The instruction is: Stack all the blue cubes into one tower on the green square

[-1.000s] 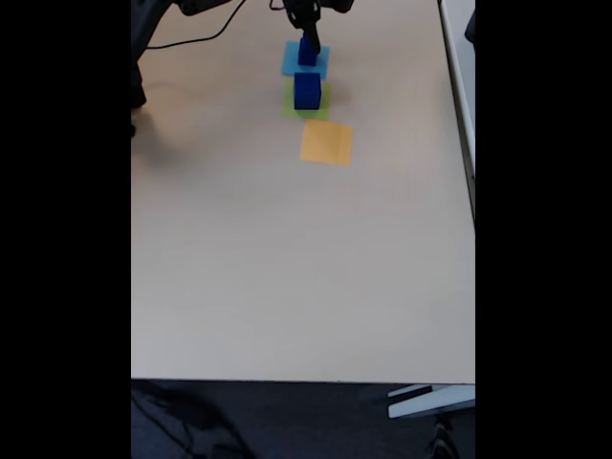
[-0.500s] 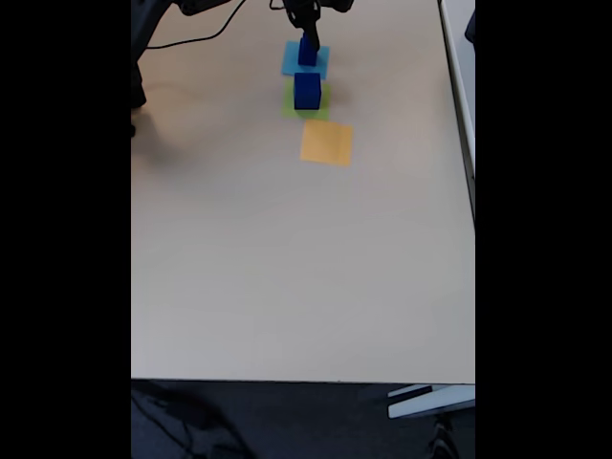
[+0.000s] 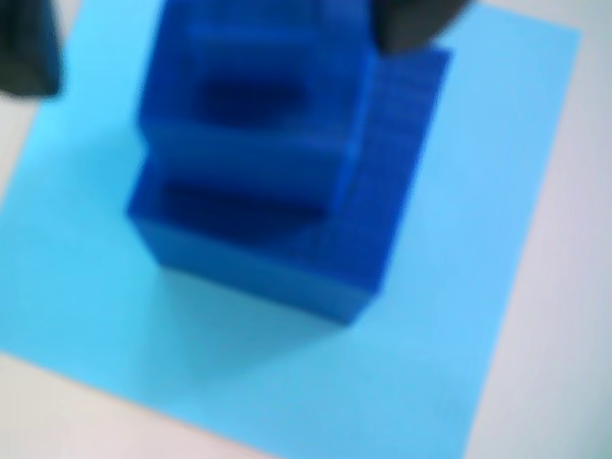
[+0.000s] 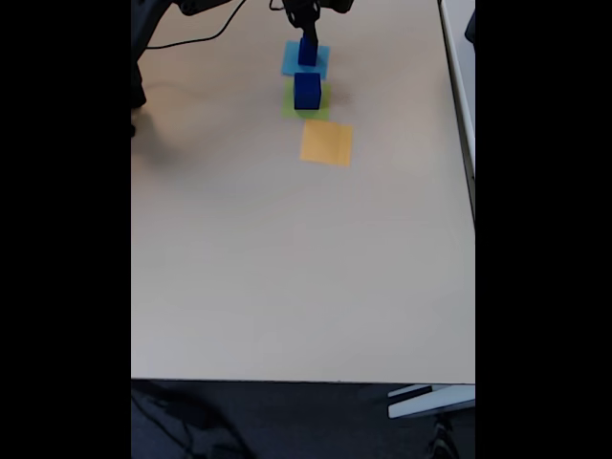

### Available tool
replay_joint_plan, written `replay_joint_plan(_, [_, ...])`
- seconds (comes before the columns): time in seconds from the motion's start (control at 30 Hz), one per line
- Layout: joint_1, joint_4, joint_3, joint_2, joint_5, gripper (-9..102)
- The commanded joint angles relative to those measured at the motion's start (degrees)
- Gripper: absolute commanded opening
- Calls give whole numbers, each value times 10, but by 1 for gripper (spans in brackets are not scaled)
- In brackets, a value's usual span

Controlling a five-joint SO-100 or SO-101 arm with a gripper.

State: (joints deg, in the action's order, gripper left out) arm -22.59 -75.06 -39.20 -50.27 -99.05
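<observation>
A dark blue cube (image 4: 307, 89) is sitting on the green square (image 4: 307, 101) in the fixed view, near the far end of the pale worktop (image 4: 287, 268). Just beyond it, a second blue cube (image 4: 307, 51) is standing on the light-blue paper square (image 4: 306, 61), with the claw (image 4: 306, 36) reaching down onto it from above. In the wrist view this cube (image 3: 277, 172) is looking blurred, a smaller blue block seeming to sit on top of a larger one, all resting on the light-blue paper square (image 3: 478, 287). Dark fingertips (image 3: 416, 24) are showing at the top right, touching the cube's upper edge, and another dark tip is lying off at the left edge, apart from it; the claw is standing spread around the cube. An orange paper square (image 4: 326, 142) is lying bare on the near side of the green one. A black cable (image 4: 196, 40) is trailing across the worktop's far left corner
</observation>
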Motion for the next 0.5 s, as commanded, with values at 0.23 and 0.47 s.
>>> replay_joint_plan(0.23, [7,7,3,-54,-10,8])
replay_joint_plan(0.47, [7,7,-1,-55,-12,4])
